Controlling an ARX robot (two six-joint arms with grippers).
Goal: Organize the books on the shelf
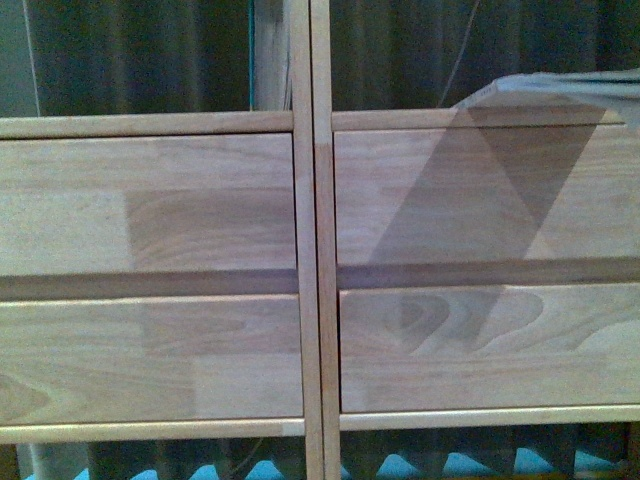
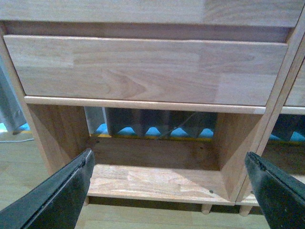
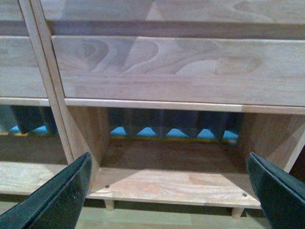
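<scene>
The light-wood shelf (image 1: 310, 250) fills the front view, with four flat drawer fronts and a central double upright. A beige book with a teal edge (image 1: 268, 55) stands upright in the upper left cubby, against the upright. A thin white-grey paperback (image 1: 565, 90) lies on the ledge above the right drawers, its corner sticking out. Neither gripper shows in the front view. My left gripper (image 2: 167, 157) is open and empty before the bare lower left cubby (image 2: 152, 181). My right gripper (image 3: 167, 156) is open and empty before the bare lower right cubby (image 3: 176, 183).
A dark pleated curtain (image 1: 140, 50) hangs behind the open-backed cubbies, with blue patches (image 2: 152, 131) low behind it. Short peg legs (image 3: 109, 205) stand on a pale wooden floor (image 2: 143, 220). The shelf's drawer fronts (image 2: 143, 69) are shut.
</scene>
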